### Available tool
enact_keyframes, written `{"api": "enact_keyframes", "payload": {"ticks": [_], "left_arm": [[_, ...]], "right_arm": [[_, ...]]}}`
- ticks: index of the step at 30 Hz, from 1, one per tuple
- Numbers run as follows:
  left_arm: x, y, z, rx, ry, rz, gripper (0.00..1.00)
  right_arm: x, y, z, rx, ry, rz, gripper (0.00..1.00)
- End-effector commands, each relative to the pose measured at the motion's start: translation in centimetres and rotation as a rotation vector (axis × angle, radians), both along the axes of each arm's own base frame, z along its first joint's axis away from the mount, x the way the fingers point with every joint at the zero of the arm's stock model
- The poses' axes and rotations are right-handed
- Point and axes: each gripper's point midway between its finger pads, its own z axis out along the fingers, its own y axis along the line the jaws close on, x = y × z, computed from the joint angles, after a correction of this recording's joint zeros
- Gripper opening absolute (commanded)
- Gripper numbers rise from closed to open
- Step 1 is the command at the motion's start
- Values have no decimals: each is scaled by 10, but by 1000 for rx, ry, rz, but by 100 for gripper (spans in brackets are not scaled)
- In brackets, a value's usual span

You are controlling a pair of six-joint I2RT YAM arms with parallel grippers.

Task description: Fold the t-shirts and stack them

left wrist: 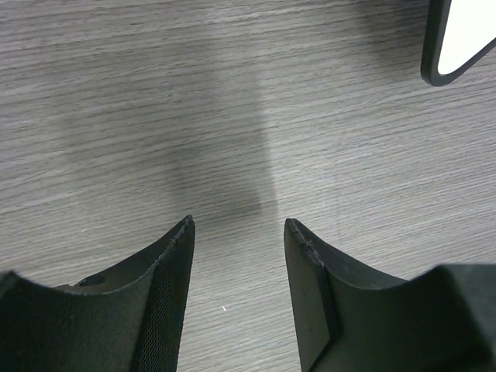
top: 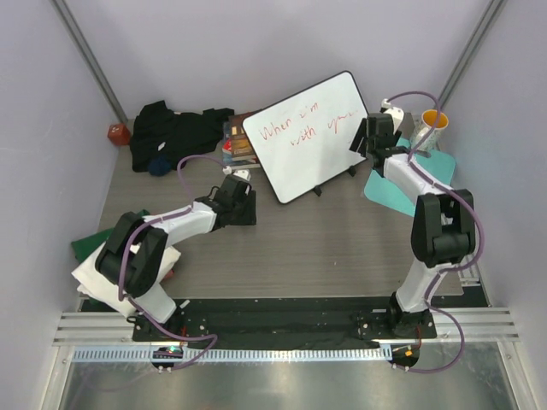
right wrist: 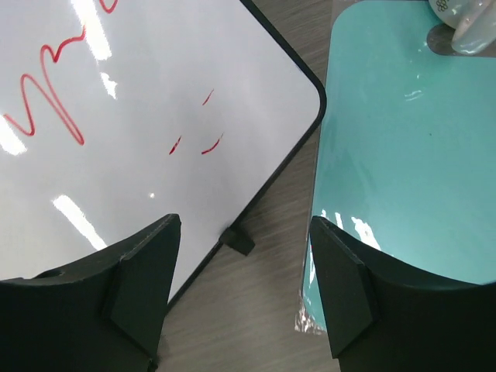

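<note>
Grey wood-grain surface (top: 325, 248) runs between pale walls, and the t-shirts keep to its left side. The black t-shirt (top: 179, 128) lies crumpled at the upper left of the top view, with a navy one (top: 159, 166) bunched just below it. The folded white one (top: 98, 278) and green one (top: 84, 246) sit at the lower left, partly under the left arm. Nothing is held.

The left tool (left wrist: 239, 225) hovers over bare surface near the middle, jaws apart and empty, well apart from every shirt. The right tool (right wrist: 244, 219) hangs at the upper right, jaws wide with nothing between them, above the whiteboard (top: 303, 137) corner and the teal mat (right wrist: 403, 155).

A reach for the black shirt passes close to the books (top: 238, 145) and the board's left edge, so a wide swing could knock either. Dragging the black cloth may pull the navy bundle along. If the right tool drops straight down, it risks striking the board's foot or catching the mat. The left arm's elbow could scuff the folded pile.
</note>
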Motion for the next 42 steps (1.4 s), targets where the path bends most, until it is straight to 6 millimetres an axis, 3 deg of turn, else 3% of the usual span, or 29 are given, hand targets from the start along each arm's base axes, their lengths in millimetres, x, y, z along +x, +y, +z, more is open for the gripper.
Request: {"api": "enact_keyframes", "payload": {"ticks": [1, 6, 7, 9, 11, 16, 17, 28, 36, 42], "left_arm": [[9, 3, 5, 15, -19, 20, 51], [12, 5, 3, 20, -15, 24, 51], [12, 5, 2, 15, -13, 22, 51], [13, 5, 0, 16, -10, 22, 51], [13, 6, -5, 23, 2, 24, 51], [14, 2, -10, 5, 14, 20, 51], [15, 2, -10, 5, 16, 19, 50], [15, 9, -11, 27, 11, 31, 50], [19, 12, -7, 20, 2, 51, 50], [22, 13, 11, -27, -32, 80, 50]], "right_arm": [[39, -4, 13, 29, -80, 18, 73], [67, -22, 18, 94, -168, 10, 73], [74, -34, 16, 125, -187, -9, 73], [80, -34, 17, 146, -206, -5, 74], [85, -57, 14, 153, -220, -38, 73], [103, -69, 6, 142, -239, -26, 74], [108, -67, -9, 159, -216, -10, 74], [131, -61, -47, 335, -270, 79, 74], [125, -63, -46, 399, -311, 124, 73], [121, -63, -36, 472, -365, 166, 71]]}}
